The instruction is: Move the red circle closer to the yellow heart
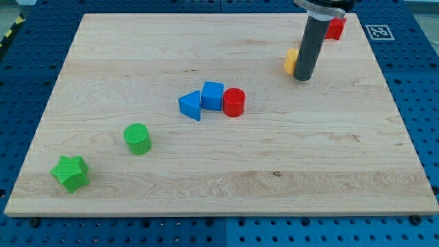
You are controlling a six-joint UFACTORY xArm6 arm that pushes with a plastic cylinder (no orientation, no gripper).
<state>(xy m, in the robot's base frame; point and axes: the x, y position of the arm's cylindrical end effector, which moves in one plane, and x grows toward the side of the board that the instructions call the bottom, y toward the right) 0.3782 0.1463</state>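
Red was what I looked for first: the red circle (233,102) sat near the middle of the wooden worktop (226,185), touching or all but touching the right side of a blue cube (212,95), with a blue triangle (191,105) just left of that. The yellow heart (291,60) lay well apart from it, farther back and to the right, mostly hidden behind my rod, so I took its shape from the task wording rather than from what showed. My tip (302,77) rested just to the right of that yellow block, touching it or nearly so; I could not tell which.

As for a claw, this rig carried none: only the straight dark rod, which had hold of nothing.

By my reading, the job was barely started. The red circle was still bunched with the blue pieces, and my tip stood on the wrong side of things, far from it. What remained, I judged, was to bring the tip round to the circle's near-left side and push it toward the far right.

A second red block (335,28) sat at the far right edge, while a green cylinder (137,138) and a green star (70,172) lay off at the near left, clear of any likely path.
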